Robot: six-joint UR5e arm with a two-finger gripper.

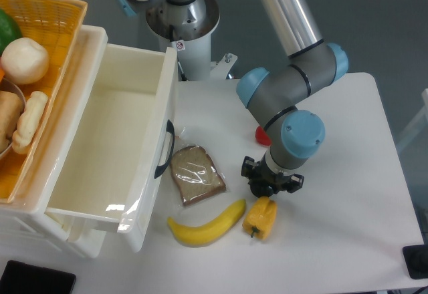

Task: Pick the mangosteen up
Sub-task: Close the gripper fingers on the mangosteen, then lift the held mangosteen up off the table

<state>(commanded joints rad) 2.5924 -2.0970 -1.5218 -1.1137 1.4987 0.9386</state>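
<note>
1. Gripper [269, 182] is low over the white bench [348, 194], wrist pointing straight down, right of the bread slice [196, 174].
2. Mangosteen [263, 188] sits under the gripper: only a dark rounded patch shows between the black gripper parts, just above the yellow pepper [261, 216].
3. Fingers: black parts sit close on both sides of the dark fruit, but the wrist hides the contact, so I can't tell if they're pinching it or spread.
4. Can't tell if the fruit is on the bench or off it.
5. Yellow pepper lies just below the gripper, tilted, stem toward the bottom left; banana [206, 226] lies to its left, tip almost touching the pepper.
6. Red pepper [261, 134] is mostly hidden behind the arm, only a sliver visible.
7. White drawer [114, 140] stands pulled open at left, with a yellow basket [40, 33] of food above it.
</note>
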